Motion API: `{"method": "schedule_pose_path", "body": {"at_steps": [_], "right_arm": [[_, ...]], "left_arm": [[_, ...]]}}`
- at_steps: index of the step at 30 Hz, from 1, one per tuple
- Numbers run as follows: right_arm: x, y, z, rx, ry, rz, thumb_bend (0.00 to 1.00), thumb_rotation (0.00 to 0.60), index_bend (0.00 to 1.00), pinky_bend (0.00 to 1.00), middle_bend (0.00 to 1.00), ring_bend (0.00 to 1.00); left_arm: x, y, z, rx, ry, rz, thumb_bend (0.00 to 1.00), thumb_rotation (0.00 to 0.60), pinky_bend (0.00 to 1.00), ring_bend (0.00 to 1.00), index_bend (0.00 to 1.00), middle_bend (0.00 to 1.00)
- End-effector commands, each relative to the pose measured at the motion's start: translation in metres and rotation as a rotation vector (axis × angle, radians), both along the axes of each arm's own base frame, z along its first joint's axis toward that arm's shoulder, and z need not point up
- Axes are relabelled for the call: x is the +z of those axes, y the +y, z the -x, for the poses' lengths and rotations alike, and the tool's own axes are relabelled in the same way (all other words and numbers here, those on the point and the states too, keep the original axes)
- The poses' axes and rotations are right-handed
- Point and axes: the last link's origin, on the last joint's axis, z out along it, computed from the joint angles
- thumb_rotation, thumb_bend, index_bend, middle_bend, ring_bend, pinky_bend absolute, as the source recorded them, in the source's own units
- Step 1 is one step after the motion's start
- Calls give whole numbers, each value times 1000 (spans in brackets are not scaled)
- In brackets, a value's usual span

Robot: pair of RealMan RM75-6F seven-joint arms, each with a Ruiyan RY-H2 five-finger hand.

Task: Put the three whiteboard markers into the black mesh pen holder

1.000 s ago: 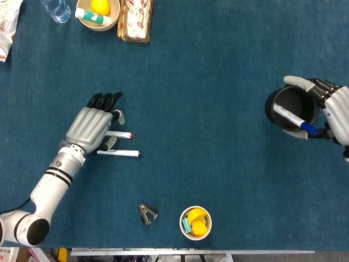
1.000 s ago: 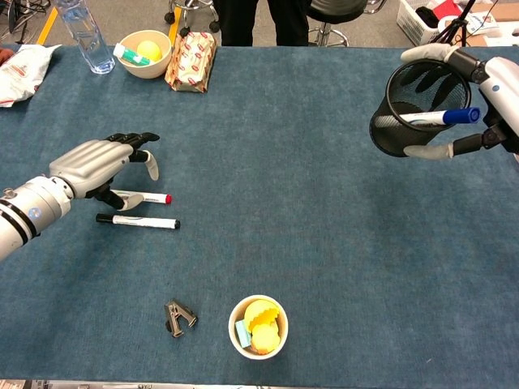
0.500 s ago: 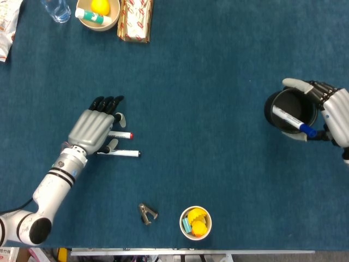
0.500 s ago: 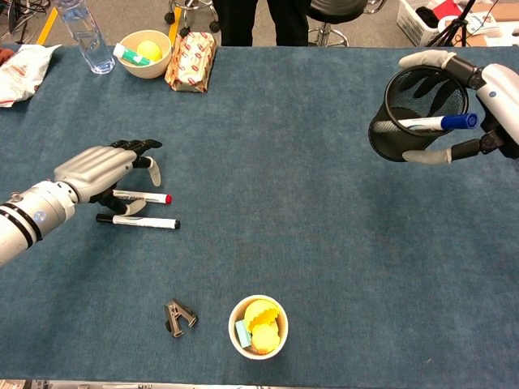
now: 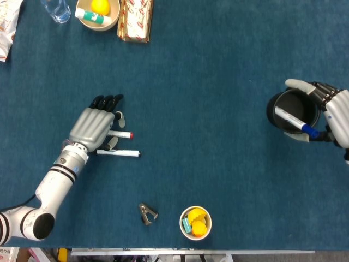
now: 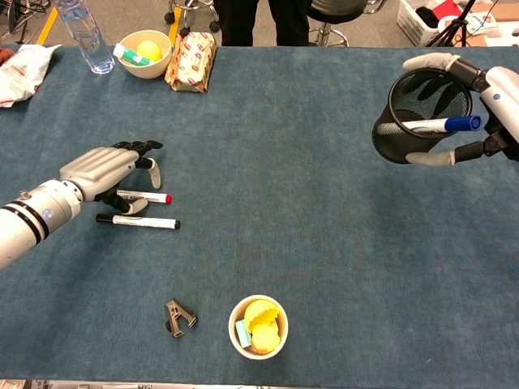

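Showing mesh holder tilted (chest view only), blue-capped marker inside

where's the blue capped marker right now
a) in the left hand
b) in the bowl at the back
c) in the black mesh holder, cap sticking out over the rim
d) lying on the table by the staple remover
c: the blue-capped marker leans inside the black mesh pen holder, which the right hand grips, cap past the rim.
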Motion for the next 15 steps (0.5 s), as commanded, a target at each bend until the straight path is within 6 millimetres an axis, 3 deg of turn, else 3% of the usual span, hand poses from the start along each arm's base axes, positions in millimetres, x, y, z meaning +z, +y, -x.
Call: {"method": "schedule_pose_path", "body": {"at_steps": [1, 15], "right_arm": [[0, 0, 0, 0, 0, -1, 0, 600, 428, 486, 518, 436], [-2, 2, 1, -3, 0, -6, 0, 600, 428, 486, 518, 436]], "left_arm": [[0, 0, 2, 2, 8, 4, 345, 600, 10, 0, 455, 0], [-1, 0, 5, 17, 9, 2, 345, 600, 10, 0, 506, 0]]}}
